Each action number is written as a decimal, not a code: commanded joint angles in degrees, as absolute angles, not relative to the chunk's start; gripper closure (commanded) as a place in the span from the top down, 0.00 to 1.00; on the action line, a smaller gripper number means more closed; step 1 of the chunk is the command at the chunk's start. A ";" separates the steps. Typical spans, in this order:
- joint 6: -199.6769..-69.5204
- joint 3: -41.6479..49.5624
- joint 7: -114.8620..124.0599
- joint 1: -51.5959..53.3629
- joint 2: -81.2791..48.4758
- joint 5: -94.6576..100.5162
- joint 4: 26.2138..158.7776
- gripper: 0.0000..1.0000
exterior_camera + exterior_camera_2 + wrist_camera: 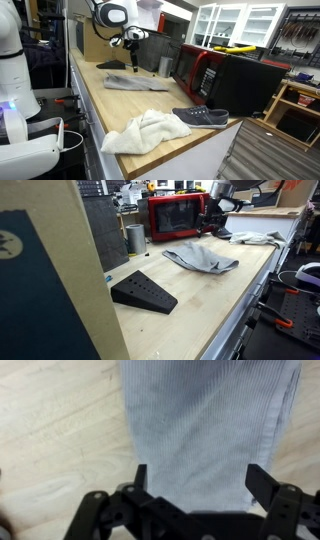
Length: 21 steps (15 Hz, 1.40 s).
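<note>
My gripper (pixel 200 478) is open and empty, its two black fingers spread wide. It hangs over a grey ribbed cloth (pixel 210 415) that lies flat on the wooden countertop (pixel 50 430). In both exterior views the gripper (pixel 131 50) (pixel 211 220) is well above the counter, over the far part of the grey cloth (pixel 135 83) (pixel 200 257), and does not touch it.
A crumpled white towel (pixel 145 131) (pixel 255 237) and a dark grey canvas shoe (pixel 200 117) lie near one end of the counter. A red microwave (pixel 203 70) (pixel 175 216) stands at the back. A metal cup (pixel 135 237) and a black wedge (pixel 145 291) also stand on the counter.
</note>
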State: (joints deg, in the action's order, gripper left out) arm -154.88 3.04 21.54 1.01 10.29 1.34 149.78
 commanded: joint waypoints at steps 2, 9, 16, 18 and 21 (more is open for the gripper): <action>-151.63 2.37 21.26 -0.90 13.75 -5.37 154.88 1.00; -147.56 2.74 20.80 -1.49 12.94 -12.50 158.92 1.00; -146.90 3.33 19.94 -3.10 10.13 -13.16 159.03 0.75; -147.18 3.61 18.89 -2.90 9.06 -14.43 159.03 0.66; -147.55 3.79 16.40 -2.33 7.50 -17.52 159.04 0.42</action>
